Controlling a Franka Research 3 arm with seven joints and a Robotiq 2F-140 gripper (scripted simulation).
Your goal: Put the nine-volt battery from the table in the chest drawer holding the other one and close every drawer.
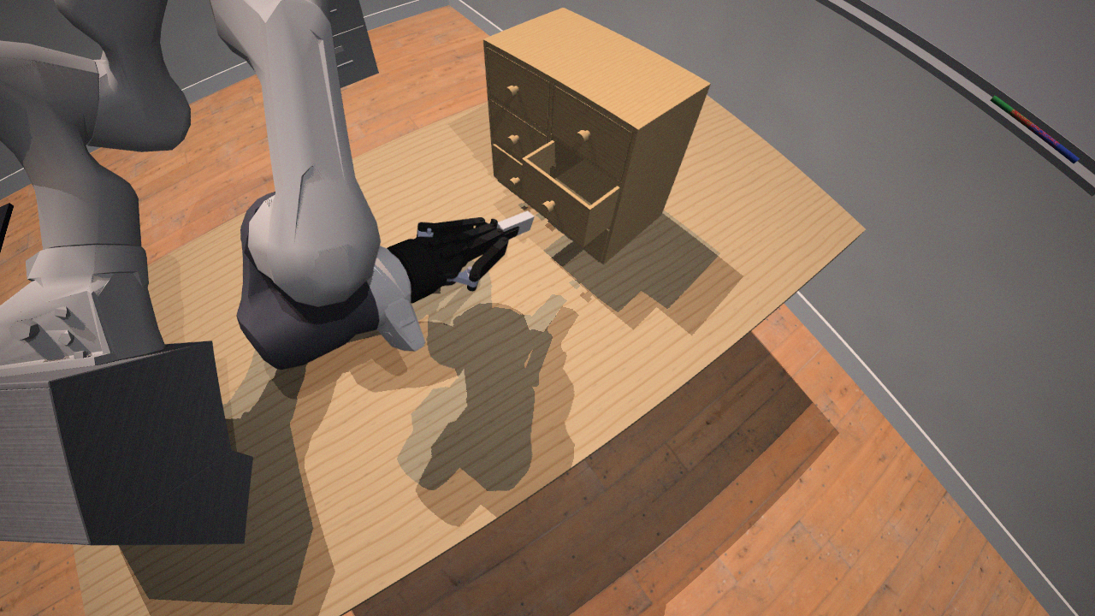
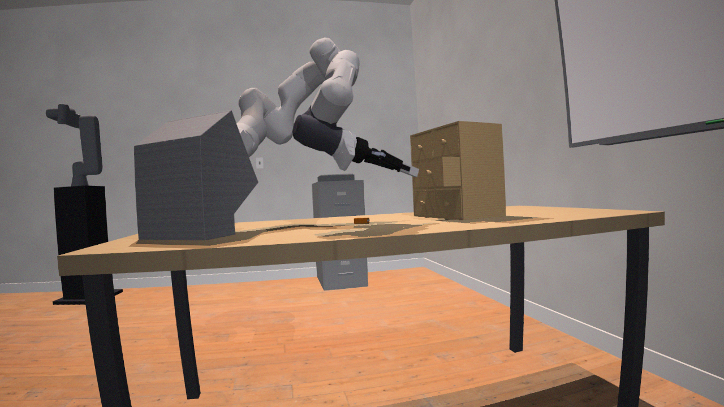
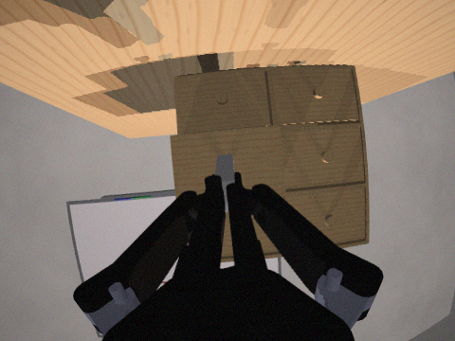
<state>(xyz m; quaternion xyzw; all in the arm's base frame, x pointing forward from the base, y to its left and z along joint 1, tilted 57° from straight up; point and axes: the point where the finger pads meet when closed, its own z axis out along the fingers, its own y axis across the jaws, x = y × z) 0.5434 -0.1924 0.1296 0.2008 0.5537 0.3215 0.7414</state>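
Observation:
The small wooden chest (image 1: 597, 65) (image 2: 482, 172) has three rows of two drawers. Its middle right drawer (image 1: 572, 216) (image 2: 450, 170) (image 3: 253, 153) is pulled well out and looks level; I see no battery in the visible part, and its depth is hidden. The bottom left drawer (image 1: 503, 169) (image 3: 294, 101) stands slightly out. The other drawers look pushed in. The orange-brown nine-volt battery (image 2: 361, 220) lies on the table; the arm hides it in the top view. My gripper (image 1: 517, 223) (image 2: 413, 171) (image 3: 226, 167) is shut and empty, its grey tips in front of the chest; contact is unclear.
The wooden table (image 1: 650, 382) (image 2: 582, 223) bears the chest. A large grey block (image 1: 160, 452) (image 2: 177, 187) stands beside the arm's base. A grey filing cabinet (image 2: 349, 199) stands beyond the table. A whiteboard (image 2: 642, 65) hangs on the wall behind the chest.

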